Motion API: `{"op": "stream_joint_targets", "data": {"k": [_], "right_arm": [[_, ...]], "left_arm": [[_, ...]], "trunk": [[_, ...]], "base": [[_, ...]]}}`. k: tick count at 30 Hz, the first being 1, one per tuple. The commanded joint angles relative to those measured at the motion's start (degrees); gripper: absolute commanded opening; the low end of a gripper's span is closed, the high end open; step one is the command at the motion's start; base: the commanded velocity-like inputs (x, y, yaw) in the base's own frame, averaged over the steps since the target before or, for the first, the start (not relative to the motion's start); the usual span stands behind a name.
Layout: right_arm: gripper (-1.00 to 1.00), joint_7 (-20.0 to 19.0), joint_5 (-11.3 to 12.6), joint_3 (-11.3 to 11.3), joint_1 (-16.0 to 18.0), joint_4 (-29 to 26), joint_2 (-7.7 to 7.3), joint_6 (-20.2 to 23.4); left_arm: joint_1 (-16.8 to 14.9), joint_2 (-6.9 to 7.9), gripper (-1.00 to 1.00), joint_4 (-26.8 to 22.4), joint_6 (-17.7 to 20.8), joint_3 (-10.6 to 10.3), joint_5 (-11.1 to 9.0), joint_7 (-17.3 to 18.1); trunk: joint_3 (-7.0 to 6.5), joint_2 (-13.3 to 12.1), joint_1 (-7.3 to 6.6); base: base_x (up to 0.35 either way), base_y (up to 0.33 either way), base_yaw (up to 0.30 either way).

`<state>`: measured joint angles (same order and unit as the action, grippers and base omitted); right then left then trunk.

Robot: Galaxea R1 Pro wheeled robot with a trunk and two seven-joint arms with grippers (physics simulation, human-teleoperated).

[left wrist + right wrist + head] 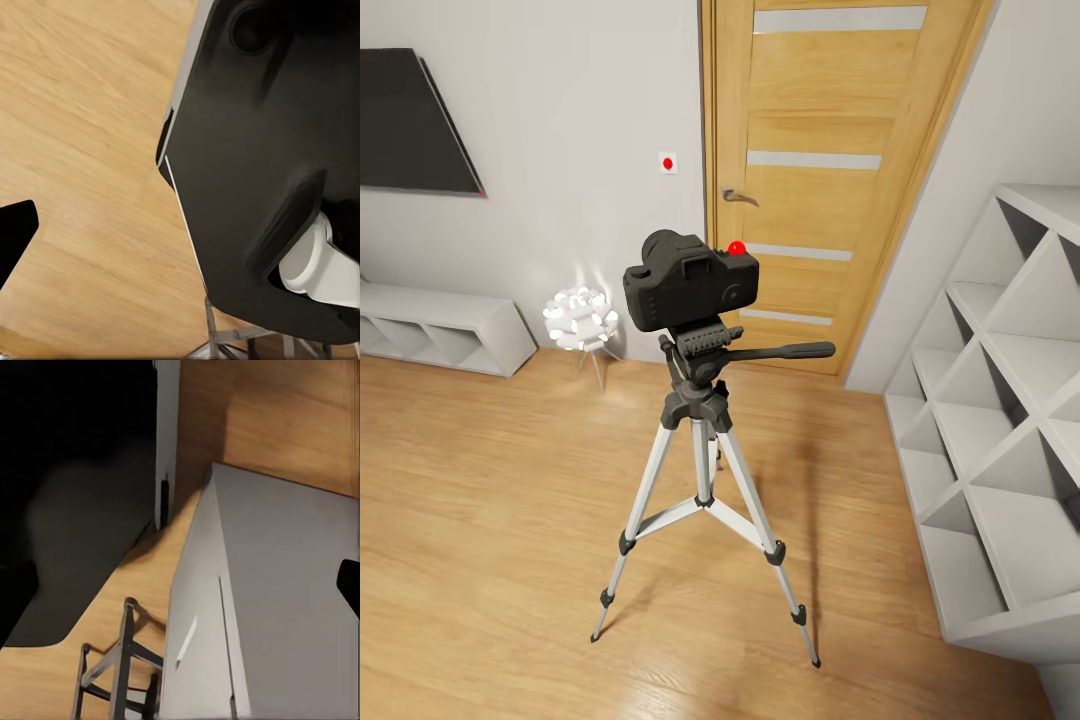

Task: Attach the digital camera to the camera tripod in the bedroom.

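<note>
Beside shelves (1000,420), camera tripod (705,470), seemingly unobstructed.

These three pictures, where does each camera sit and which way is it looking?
Head view: on the robot's head, looking forward and down at the small black digital camera sitting on the silver-legged camera tripod before a wooden door.
Left wrist view: on the left arm, facing the light wood plank floor; a large dark rounded robot part is close in front.
Right wrist view: on the right arm, facing floor and a grey-white panel.
Shared: both wrist views catch silver metal legs like the tripod's and the floor.
</note>
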<state>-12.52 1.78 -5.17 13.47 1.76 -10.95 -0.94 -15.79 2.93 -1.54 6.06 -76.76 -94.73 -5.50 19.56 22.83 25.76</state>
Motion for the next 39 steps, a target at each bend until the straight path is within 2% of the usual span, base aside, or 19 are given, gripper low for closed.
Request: {"op": "stream_joint_targets", "data": {"k": [1,13,18,20,26,31,39], "right_arm": [[1.00,0.22,0.35,-0.45,-0.05,0.14,0.04,-0.23],[1.00,1.92,1.67,-0.42,-0.51,0.18,0.42,-1.04],[1.00,2.12,4.69,-0.38,-0.54,0.18,0.47,-1.12],[1.00,2.58,7.51,-0.37,-0.54,0.18,0.52,-1.10],[1.00,6.10,12.37,-0.37,-0.58,0.18,1.55,-1.23],[1.00,9.17,14.02,-0.42,-0.56,0.18,2.61,-1.51],[1.00,10.41,14.27,-0.57,-0.55,0.18,3.43,-3.37]], "left_arm": [[-0.03,0.05,1.00,-0.16,0.29,-0.50,-0.44,-0.31],[-0.03,0.06,1.00,-0.26,0.79,-0.60,-0.23,0.02],[-0.03,0.01,1.00,-0.29,0.85,-0.65,-0.15,0.16],[-0.05,-0.01,1.00,-0.30,0.85,-0.66,-0.13,0.19],[-0.05,-0.02,1.00,-0.27,0.64,-0.67,-0.11,0.22],[-0.04,-0.07,1.00,-0.28,0.07,-0.67,-0.11,0.22],[-0.03,-0.21,1.00,-0.27,-0.27,-0.70,-0.11,0.23]], "trunk": [[0.08,0.09,0.03],[0.08,0.09,0.03],[0.08,0.09,0.03],[0.08,0.09,0.03],[0.08,0.09,0.03],[0.02,0.09,0.03],[-0.52,0.09,0.03]], "base": [[0.000,0.000,0.000],[0.000,0.000,0.000],[0.000,0.000,0.000],[0.000,0.000,0.000],[0.000,0.000,0.000],[0.000,0.000,-0.002],[0.000,0.000,-0.028]]}}
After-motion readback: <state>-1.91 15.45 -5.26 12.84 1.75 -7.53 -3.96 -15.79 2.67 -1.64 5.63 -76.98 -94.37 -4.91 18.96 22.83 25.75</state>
